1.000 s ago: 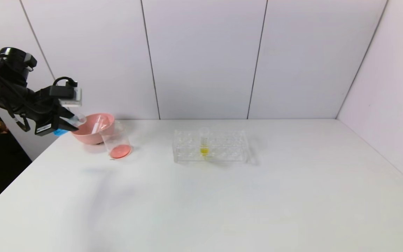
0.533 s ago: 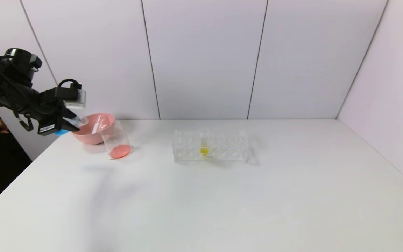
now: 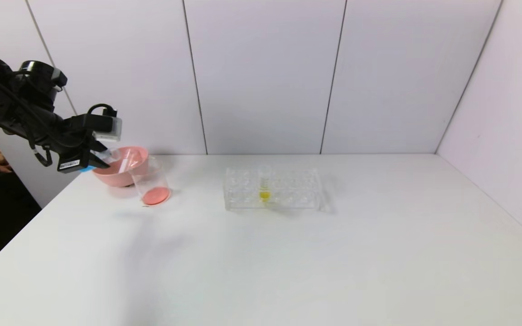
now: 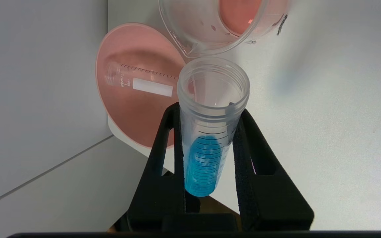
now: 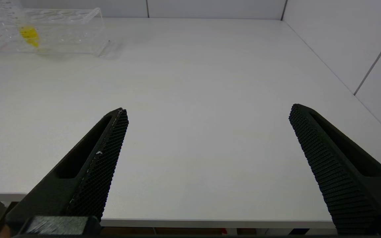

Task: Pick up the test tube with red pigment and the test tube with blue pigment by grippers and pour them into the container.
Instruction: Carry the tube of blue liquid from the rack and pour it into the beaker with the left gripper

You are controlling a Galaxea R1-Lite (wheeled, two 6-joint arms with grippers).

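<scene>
In the head view, the left gripper (image 3: 100, 159) is hanging at the far left of the frame, over the near rim of the pink bowl (image 3: 123, 174), with its jaws clamped on the test tube with blue pigment (image 3: 107, 156); a white label with dark print is showing on the gripper body but is too small to read. The container (image 3: 151, 183) is sitting on the white bench (image 3: 288, 262) just right of the bowl, its bottom coloured red-orange, and right of centre a clear tube rack (image 3: 272, 189) is holding a tube with yellow liquid (image 3: 264, 183). In the left wrist view, the jaws are pressing both sides of the blue tube (image 4: 210, 132), whose open mouth is pointing toward the container (image 4: 217, 26) at the top of the frame, while blue liquid is pooling at its rounded end low in the frame; black graduation lines are running down its wall, with no figures legible. An emptied tube (image 4: 137, 81) is lying inside the bowl (image 4: 134, 109), showing a blank white writing patch, graduation ticks and a short printed word too small to read. In the right wrist view, the right gripper (image 5: 207, 112) is waiting over the near edge of the bench (image 5: 193, 82), its jaws spread wide and gripping nothing, with the rack (image 5: 45, 31) at the upper left.
</scene>
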